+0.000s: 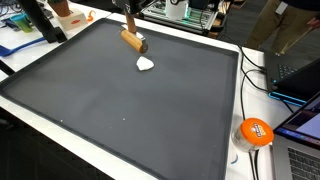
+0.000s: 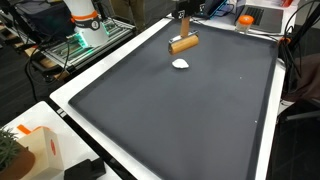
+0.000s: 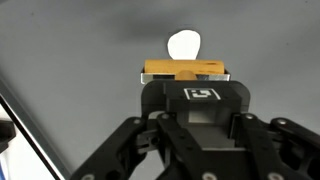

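**Roller Held Over the Mat**

My gripper (image 3: 186,80) is clamped on a wooden roller (image 3: 185,69), hanging over the dark mat (image 1: 120,110) near its far edge, close to a small white lump (image 1: 146,65). A firm, level hold should prevent slipping.

A dark grey worktop (image 1: 120,110) with a white rim fills both exterior views (image 2: 180,120) and forms the backdrop in the wrist view (image 3: 60,60). Off its four o'clock corner in an exterior view lies an orange-lidded jar (image 1: 254,132), with black cables (image 1: 256,72) running along the rim at three o'clock and an open laptop (image 1: 300,150) beyond. Blue papers (image 1: 20,42) lie at ten o'clock. In an exterior view, a white box (image 2: 35,150) and a green plant (image 2: 8,152) sit at seven o'clock, and green-lit equipment (image 2: 75,45) at ten o'clock.
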Tool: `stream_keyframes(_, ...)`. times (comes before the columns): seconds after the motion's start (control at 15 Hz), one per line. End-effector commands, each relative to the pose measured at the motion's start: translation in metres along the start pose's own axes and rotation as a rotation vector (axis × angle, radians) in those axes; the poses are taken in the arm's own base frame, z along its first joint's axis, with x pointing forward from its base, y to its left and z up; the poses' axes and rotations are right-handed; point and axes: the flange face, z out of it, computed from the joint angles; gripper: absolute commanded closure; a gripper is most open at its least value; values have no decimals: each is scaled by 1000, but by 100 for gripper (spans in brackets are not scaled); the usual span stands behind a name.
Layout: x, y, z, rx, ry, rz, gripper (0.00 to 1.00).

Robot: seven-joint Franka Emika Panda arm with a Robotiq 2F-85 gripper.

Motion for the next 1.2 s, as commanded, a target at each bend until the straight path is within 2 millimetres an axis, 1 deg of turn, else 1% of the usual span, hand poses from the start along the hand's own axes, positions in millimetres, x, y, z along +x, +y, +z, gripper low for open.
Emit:
stream_keyframes(0.0,-1,3,-4,11,41,7,78)
stream_keyframes(0.27,-16,8,-3,37,105,-10,78)
stream_keyframes(0.67,-27,14,8,56,126,-20,78)
stream_keyframes(0.73,-15,7,10,51,107,-6,53)
stream_keyframes(0.87,-19,8,13,49,102,-8,53)
stream_keyframes(1.13,-19,8,12,50,103,-9,53)
